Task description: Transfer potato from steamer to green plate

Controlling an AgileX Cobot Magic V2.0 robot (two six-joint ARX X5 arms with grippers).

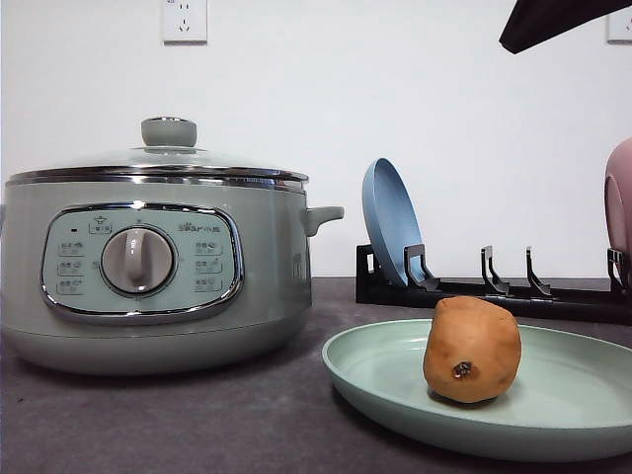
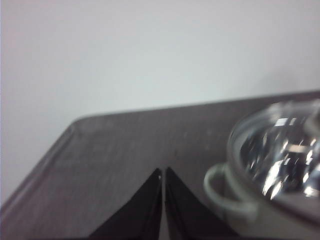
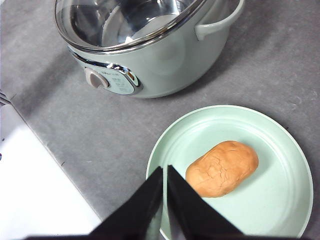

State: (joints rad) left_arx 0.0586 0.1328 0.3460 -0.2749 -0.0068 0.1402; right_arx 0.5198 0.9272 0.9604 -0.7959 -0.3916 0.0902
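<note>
The orange-brown potato [image 1: 472, 350] lies on the green plate [image 1: 583, 395] at the front right of the table, its dark eye spot facing the front camera. From the right wrist the potato [image 3: 222, 168] rests near the middle of the plate [image 3: 280, 145]. My right gripper [image 3: 165, 171] hangs above the plate's edge, shut and holding nothing, a little apart from the potato. The sage-green steamer [image 1: 148, 267] stands to the left with its glass lid on; the right wrist view shows the steamer [image 3: 150, 55] too. My left gripper [image 2: 163, 173] is shut and empty over bare table beside the steamer [image 2: 260, 190].
A black dish rack [image 1: 494, 291] stands behind the plate with a blue plate [image 1: 390, 222] upright in it and a pink plate [image 1: 619, 202] at the far right. A dark arm part [image 1: 563, 20] hangs at the top right. The table edge [image 3: 45, 150] runs close to the steamer's front.
</note>
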